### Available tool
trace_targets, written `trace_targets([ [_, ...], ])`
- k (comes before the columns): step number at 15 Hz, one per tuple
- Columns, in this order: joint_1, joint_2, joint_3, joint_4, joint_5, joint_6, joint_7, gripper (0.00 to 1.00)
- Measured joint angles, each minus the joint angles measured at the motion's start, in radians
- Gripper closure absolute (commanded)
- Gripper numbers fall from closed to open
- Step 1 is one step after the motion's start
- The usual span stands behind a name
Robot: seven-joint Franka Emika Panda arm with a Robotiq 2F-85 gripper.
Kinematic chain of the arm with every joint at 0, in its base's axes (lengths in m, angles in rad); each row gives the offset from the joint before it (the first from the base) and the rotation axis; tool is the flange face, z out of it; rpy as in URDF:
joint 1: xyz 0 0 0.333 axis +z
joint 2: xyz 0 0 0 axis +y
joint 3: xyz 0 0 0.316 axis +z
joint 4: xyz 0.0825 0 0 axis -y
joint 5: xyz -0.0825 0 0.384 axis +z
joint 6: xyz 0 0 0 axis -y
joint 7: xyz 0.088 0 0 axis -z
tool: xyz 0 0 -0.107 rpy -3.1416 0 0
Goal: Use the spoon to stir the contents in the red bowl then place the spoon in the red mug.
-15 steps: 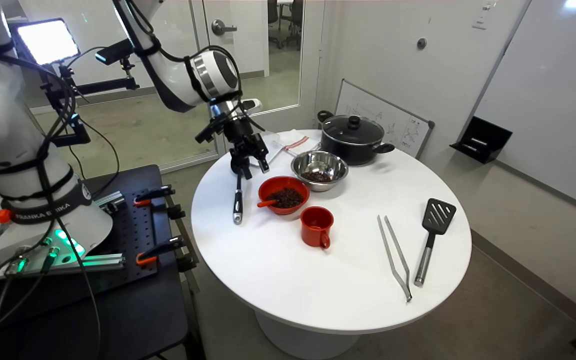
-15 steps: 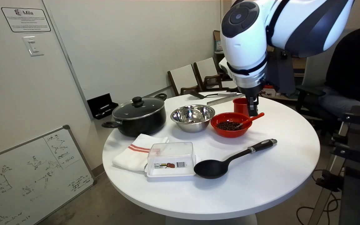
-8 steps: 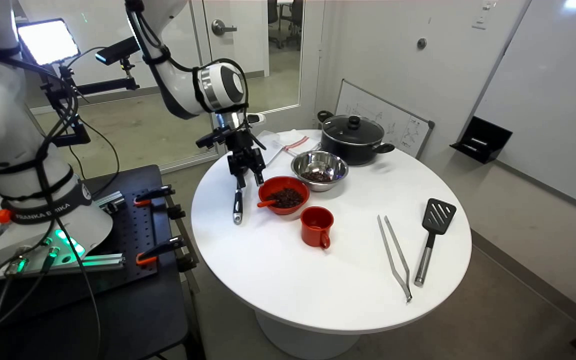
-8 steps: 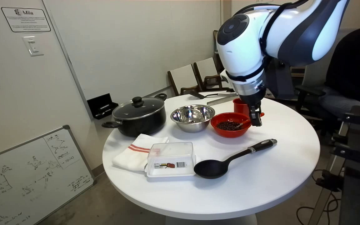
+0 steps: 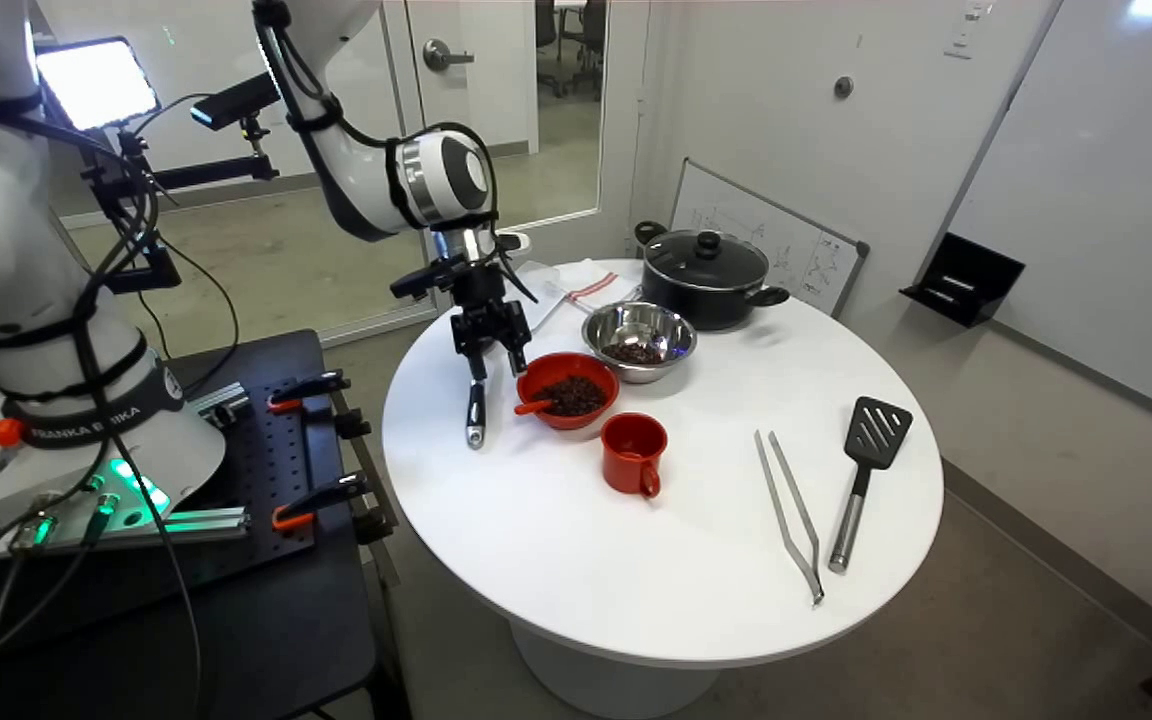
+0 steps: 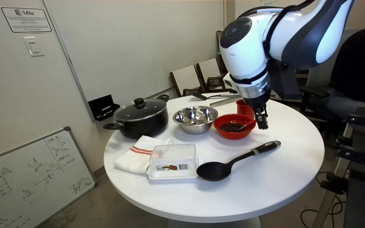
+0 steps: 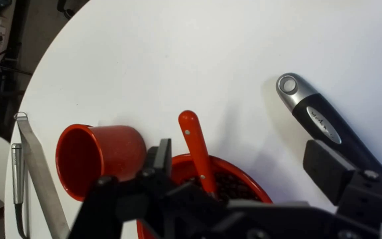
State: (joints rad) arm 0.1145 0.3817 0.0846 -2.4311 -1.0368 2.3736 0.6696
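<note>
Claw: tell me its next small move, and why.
Perhaps nudge the open claw toward the red mug, to centre the red handle sticking out of the red bowl: the wrist view shows that handle, seemingly the target, between the fingers but nearer the mug-side one.

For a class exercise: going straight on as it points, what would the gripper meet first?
Likely the red handle sticking out of the red bowl; depth is unclear, so the open gripper might straddle it and meet the table.
</note>
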Motion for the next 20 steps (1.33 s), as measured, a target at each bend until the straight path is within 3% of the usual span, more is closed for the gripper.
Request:
trace_targets([
  [13,0.002,0.062,-0.03,0.026,-0.16,0.013,-0.005,0.0],
  [20,-0.013,0.093,-0.046,0.079,-0.172,0.031,-0.005,0.0],
])
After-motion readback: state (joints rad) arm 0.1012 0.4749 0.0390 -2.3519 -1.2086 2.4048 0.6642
